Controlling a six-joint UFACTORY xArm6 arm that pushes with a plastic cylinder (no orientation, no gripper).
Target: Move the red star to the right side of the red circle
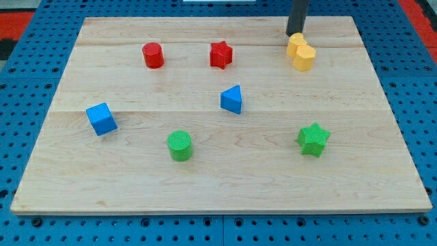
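The red star [220, 55] lies in the upper middle of the frame, flat on the wooden table [218, 184]. The red circle [153, 55], a short cylinder, stands to the star's left in the same row, near it but clearly apart, with bare wood between them. So the star is already on the view's right of the circle.

My tip [294, 34] is in the upper right of the frame, well to the right of the red star and slightly higher in the picture. The rod comes down from the top edge and ends just above the yellow block [300, 52], a heart-like shape; the tip looks to be touching or almost touching that block's upper edge, and I cannot tell which. There is no hand on this arm, only the bare rod, so nothing opens, closes or holds. Open wood separates the tip from the red star.

Below the star, near the frame's centre, sits the blue triangle [232, 99]. The blue cube [102, 118] lies at the middle left, tilted on its footprint. The green cylinder [180, 145] stands at the lower middle, left of centre. The green star [313, 139] lies at the lower right. All blocks but the two yellow ones, which touch each other, are apart from one another. Around the table runs a blue perforated surface [27, 61].
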